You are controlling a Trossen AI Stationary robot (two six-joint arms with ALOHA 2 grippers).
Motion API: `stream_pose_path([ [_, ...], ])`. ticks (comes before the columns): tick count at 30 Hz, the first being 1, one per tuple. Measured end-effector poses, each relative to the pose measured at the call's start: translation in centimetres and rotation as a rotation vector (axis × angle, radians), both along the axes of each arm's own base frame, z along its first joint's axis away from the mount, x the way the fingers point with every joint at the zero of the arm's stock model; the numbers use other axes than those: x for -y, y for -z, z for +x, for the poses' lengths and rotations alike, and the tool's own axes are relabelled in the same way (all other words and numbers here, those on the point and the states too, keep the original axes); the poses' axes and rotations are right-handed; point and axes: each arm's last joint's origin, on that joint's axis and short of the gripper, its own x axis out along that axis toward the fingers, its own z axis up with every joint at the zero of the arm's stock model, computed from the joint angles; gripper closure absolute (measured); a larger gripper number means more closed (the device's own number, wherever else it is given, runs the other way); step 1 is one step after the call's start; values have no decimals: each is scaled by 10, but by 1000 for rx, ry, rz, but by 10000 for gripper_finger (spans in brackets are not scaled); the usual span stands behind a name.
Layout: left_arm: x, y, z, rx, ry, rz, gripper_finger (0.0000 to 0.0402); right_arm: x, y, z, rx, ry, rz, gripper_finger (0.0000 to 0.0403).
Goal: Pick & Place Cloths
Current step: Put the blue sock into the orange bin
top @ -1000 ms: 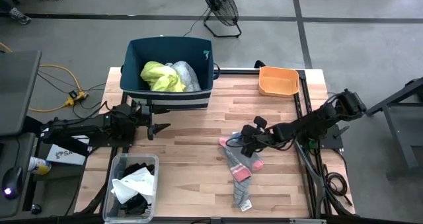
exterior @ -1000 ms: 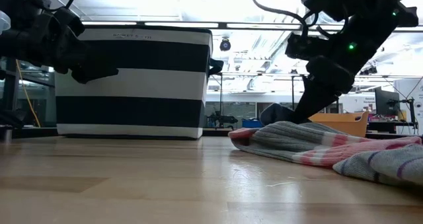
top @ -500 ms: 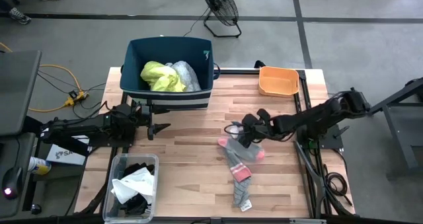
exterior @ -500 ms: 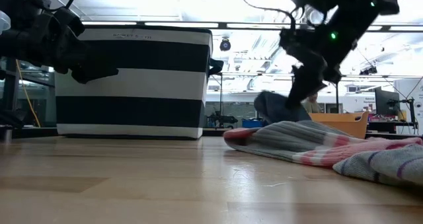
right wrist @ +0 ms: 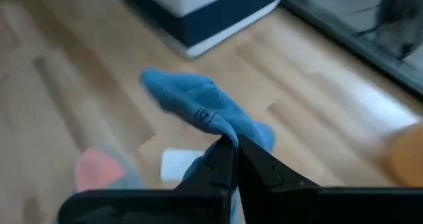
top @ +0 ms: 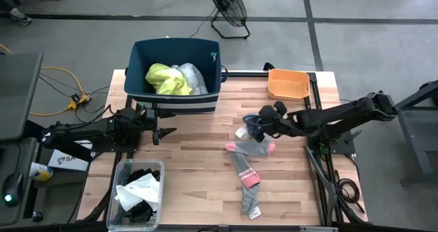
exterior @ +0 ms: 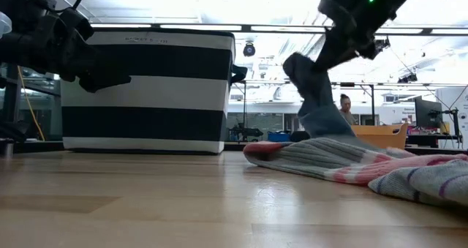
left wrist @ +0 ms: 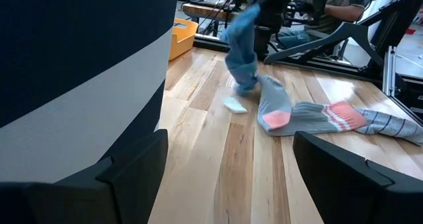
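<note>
My right gripper (right wrist: 231, 159) has its two dark fingers pinched together on a blue rag (right wrist: 198, 105), holding it by one bunched fold above the table (top: 198, 163). From the low view, the rag hangs limp below the grip, its free end drooping toward the wood. A small white tag or patch of it (left wrist: 234, 104) sits at the lowest part, near the boards. I judge the rag very light, soft and thin, with no stiffness. It will swing and trail as I move, so a pinch on a gathered fold is the right hold, and it needs clearance over any rim.

Just below and beside the gripper lie the grey socks (top: 248, 165), knitted, ribbed, with pink toes and pink bands, flat on the pale plank tabletop. They look soft and slightly heavier; I would take them at a raised crease.

Farther out, across the table from the gripper, stands the rigid dark-blue bin (top: 140, 61) with a white stripe, holding a neon-yellow garment (top: 168, 79). Behind the gripper's arm sits a small orange tray (top: 287, 83).

My left gripper (top: 166, 132) waits with fingers spread beside the bin, holding nothing.
</note>
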Motion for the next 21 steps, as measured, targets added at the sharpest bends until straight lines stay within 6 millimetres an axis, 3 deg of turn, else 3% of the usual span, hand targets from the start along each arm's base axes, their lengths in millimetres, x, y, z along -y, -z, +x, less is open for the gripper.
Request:
stream_pose_path([
  [11, 0, 0, 0, 0, 0, 0, 80, 11, -42, -33, 182, 196, -202, 399],
  [21, 0, 0, 0, 0, 0, 0, 80, 36, -53, -47, 155, 402, -392, 399],
])
